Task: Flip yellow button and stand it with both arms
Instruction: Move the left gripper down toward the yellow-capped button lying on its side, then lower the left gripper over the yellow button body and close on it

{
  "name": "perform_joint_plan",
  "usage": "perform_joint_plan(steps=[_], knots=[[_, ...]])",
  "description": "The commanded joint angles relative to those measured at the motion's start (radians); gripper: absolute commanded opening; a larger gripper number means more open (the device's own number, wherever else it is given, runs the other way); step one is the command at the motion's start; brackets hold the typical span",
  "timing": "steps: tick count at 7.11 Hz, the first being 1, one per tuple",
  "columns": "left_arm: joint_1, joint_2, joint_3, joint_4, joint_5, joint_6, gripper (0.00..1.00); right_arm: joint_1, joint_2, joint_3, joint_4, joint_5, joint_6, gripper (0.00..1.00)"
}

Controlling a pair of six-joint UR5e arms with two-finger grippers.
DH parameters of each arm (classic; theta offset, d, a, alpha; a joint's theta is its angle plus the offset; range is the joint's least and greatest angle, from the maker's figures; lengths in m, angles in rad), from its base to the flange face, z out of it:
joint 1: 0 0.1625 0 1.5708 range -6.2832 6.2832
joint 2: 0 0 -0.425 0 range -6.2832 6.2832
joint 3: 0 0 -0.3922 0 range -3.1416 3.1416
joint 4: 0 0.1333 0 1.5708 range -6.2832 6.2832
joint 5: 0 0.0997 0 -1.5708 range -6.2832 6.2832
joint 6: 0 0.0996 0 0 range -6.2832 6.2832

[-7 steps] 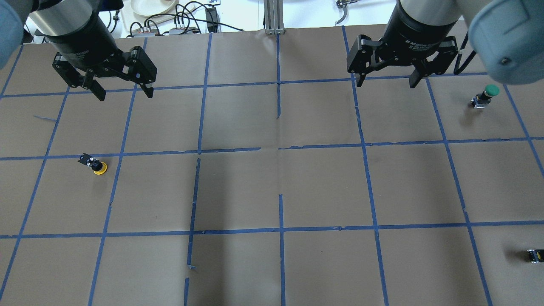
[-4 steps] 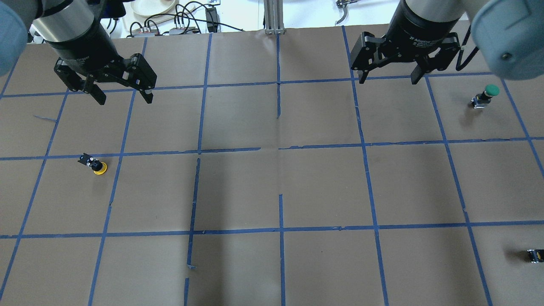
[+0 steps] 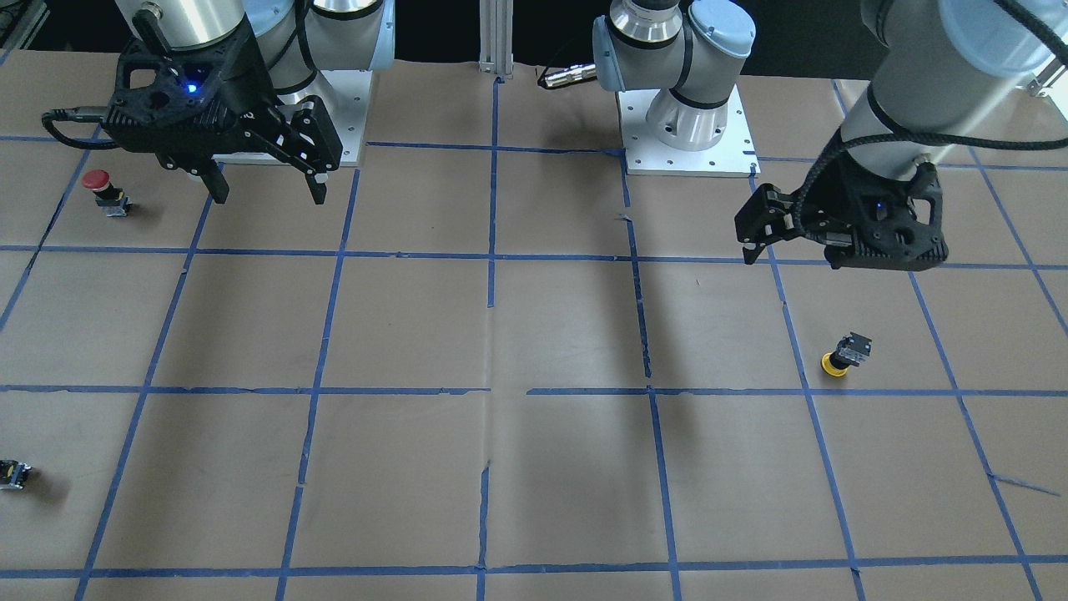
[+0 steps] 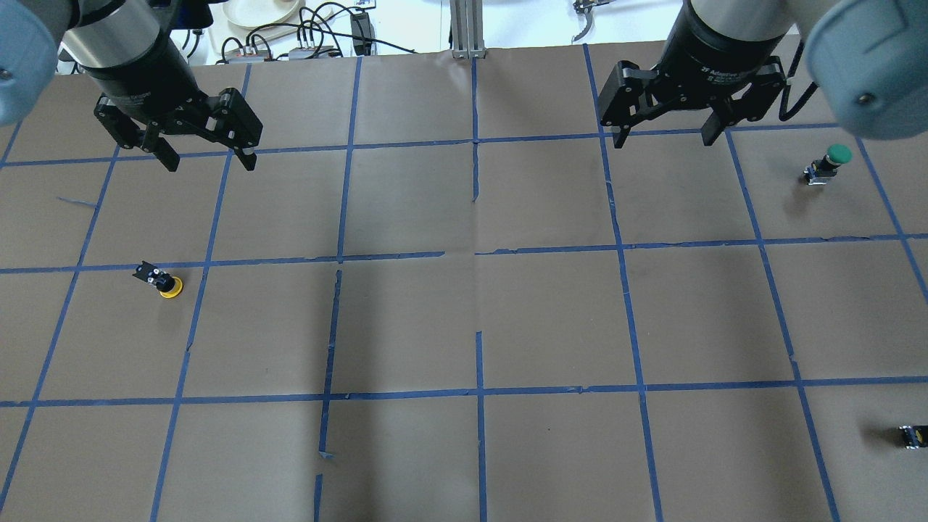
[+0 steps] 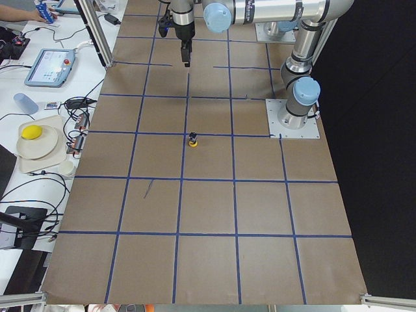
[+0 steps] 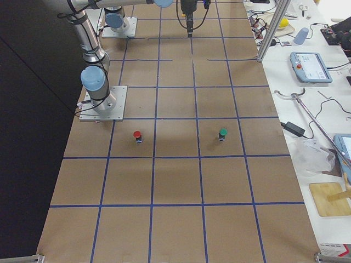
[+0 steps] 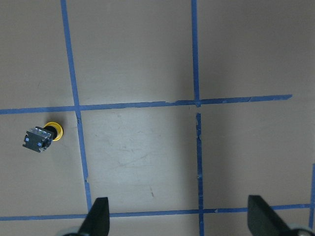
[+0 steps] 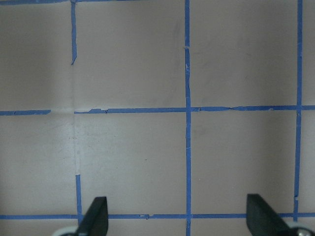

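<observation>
The yellow button (image 4: 165, 283) rests cap-down and tilted on the brown paper, its grey-black block raised, in the left part of the overhead view. It also shows in the front view (image 3: 843, 355), the left side view (image 5: 193, 140) and the left wrist view (image 7: 42, 137). My left gripper (image 4: 210, 161) is open and empty, high above the table. It also shows in the front view (image 3: 763, 250). My right gripper (image 4: 664, 138) is open and empty on the far right side, also in the front view (image 3: 269, 196).
A green-capped button (image 4: 826, 165) stands at the far right. A red-capped button (image 3: 104, 190) stands near my right base. A small dark block (image 4: 913, 435) sits at the right edge, cut by the frame. Blue tape lines grid the paper. Cables and a plate lie beyond the far edge.
The left gripper shifted slightly and the right stayed still. Both stay open. The yellow button has not moved.
</observation>
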Motion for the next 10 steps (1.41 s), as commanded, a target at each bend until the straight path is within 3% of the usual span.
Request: perform_joint_plan(steps=[1,4,6,8,10], knots=[[0.102,-0.063,-0.039,0.106,0.002,0.201,1.00,0.001,-0.002,0.005,-0.001,0.001,0.001,0.99],[0.211,-0.074,-0.159,0.226,0.000,0.545,1.00,0.001,-0.002,0.005,-0.003,0.002,0.009,0.99],[0.234,-0.073,-0.314,0.500,0.066,0.631,1.00,0.001,-0.002,0.005,-0.001,0.004,0.010,0.99],[0.328,-0.089,-0.433,0.666,0.057,0.763,1.00,0.003,-0.002,0.005,0.000,0.010,0.013,0.99],[0.346,-0.115,-0.450,0.678,0.010,0.757,1.00,0.003,-0.001,0.007,-0.003,0.002,0.013,0.99]])
